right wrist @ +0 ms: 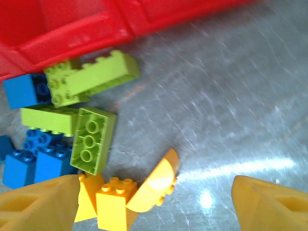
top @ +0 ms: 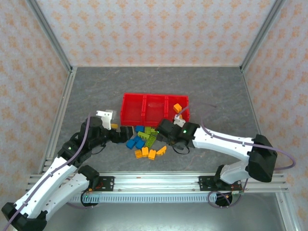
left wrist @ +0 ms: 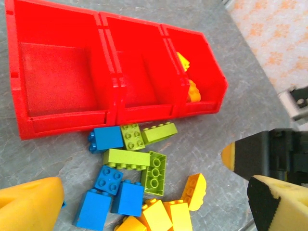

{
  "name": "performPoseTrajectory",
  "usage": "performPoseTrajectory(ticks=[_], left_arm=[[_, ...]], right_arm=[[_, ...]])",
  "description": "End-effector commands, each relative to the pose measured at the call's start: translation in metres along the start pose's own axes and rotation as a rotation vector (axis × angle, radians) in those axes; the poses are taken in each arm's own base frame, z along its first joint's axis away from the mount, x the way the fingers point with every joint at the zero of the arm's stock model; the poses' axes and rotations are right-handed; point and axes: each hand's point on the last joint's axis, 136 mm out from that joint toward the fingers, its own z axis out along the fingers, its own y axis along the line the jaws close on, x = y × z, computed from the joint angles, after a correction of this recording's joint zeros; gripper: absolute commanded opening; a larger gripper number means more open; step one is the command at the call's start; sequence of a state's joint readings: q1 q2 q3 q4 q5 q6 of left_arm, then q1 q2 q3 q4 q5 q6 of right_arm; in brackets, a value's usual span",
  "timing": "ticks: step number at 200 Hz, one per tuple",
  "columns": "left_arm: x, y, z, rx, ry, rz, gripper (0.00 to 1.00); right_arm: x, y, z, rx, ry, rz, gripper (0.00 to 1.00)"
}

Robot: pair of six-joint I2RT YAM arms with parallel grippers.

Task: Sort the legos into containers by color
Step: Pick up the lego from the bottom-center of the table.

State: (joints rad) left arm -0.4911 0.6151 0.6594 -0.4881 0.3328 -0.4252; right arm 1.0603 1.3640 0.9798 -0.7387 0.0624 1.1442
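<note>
My right claw (right wrist: 154, 199), spread and empty, hovers over the curved orange-yellow brick (right wrist: 155, 179), which lies within its span, left of centre, slanting near-left to far-right.

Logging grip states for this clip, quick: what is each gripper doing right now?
Left gripper: open, holding nothing.
Right gripper: open, holding nothing, above the orange legos.

Grey marbled table (top: 216, 91), low red tray (top: 126, 118) of three compartments near its middle, loose blue, lime and yellow bricks (top: 144, 140) clustered on the surface just before the tray's near wall
</note>
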Motion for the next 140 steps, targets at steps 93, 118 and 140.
performPoseTrajectory(ticks=[93,118,140], left_arm=[[0.001,-0.031,-0.009,0.168,0.001,0.060,0.99],[-0.002,-0.025,-0.011,0.130,-0.018,0.041,0.99],[-0.002,-0.024,-0.010,0.124,-0.018,0.041,0.99]], right_arm=[[0.053,-0.001,0.051,0.189,0.004,0.102,0.75],[0.054,-0.004,0.057,0.200,-0.009,0.118,0.72],[0.053,-0.008,0.063,0.209,-0.024,0.122,0.69]])
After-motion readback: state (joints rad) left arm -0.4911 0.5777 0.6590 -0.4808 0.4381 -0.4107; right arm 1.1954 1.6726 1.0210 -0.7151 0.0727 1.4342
